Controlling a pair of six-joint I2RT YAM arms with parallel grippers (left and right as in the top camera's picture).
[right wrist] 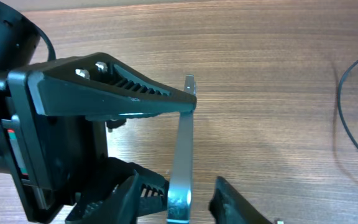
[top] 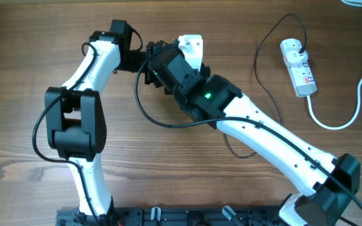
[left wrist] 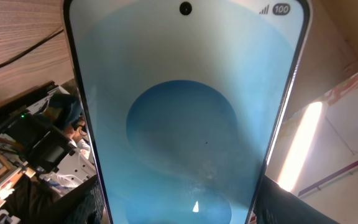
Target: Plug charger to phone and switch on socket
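Well apart from the socket (top: 299, 68), raised off the desk (top: 17, 37), the phone (left wrist: 185, 112) sits pinched in my left fingers (right wrist: 123, 93). The right wrist view shows it edge-on, a thin silver line with the upper finger and the lower one both closed onto it. I judge it is held up this way so its port end stands free of the wood and can be reached from the side. Its lit screen fills the left wrist view, and that arm's own fingers show at the bottom, either side of it.

My right arm (top: 263, 125) reaches in from the socket's side to meet the phone. A dark edge at the bottom of its wrist view is probably one of the right fingers (right wrist: 232, 199). They are partly open and not carrying anything, and from above the wrist covers them.

The charger (top: 256, 63) starts at the socket, loops just beside it, then runs away from it and under the right arm. I cannot find its plug tip, so I cannot say whether it has reached the phone. The socket lies flat with nothing near its switches. I judge that switching it on is not yet done and suits the right arm, which is the nearer one.
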